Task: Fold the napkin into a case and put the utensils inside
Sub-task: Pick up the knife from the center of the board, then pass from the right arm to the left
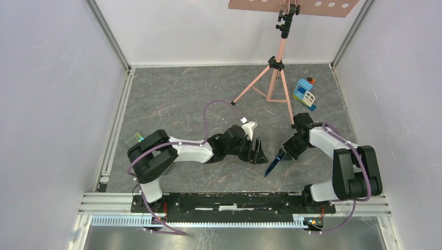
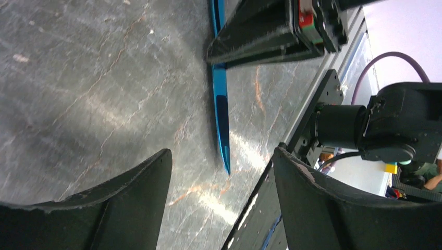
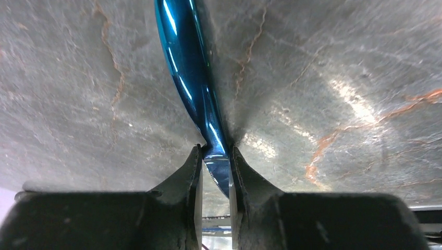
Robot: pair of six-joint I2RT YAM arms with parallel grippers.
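Carrying the blue knife on the present grip is the main hazard. The right end effector is almost closed and pinches this slim utensil at its extreme fingertips only. A serrated edge shows in the gap just behind the pinch, so the grip appears to sit on the thin blade section. The rest of the piece runs forward from the fingertips, unsupported and sloping down toward the worktop.

Expect the following faults:

1. Rotation in the pinch. The plastic is glossy and the contact area is small, so a quick wrist move is likely to swing the free end.
2. Levering out. Whether the far tip touches the worktop cannot be told. If it does, dragging it may pry the piece from the fingers.
3. Collision. The left end effector stands wide open and holds nothing, just beside the right one, with the knife tip ahead of and between its fingers. If you advance either arm, you risk striking the other or knocking the knife.
4. No receiver. The napkin cannot be made out in any view, so confirm its position before you move to insert.
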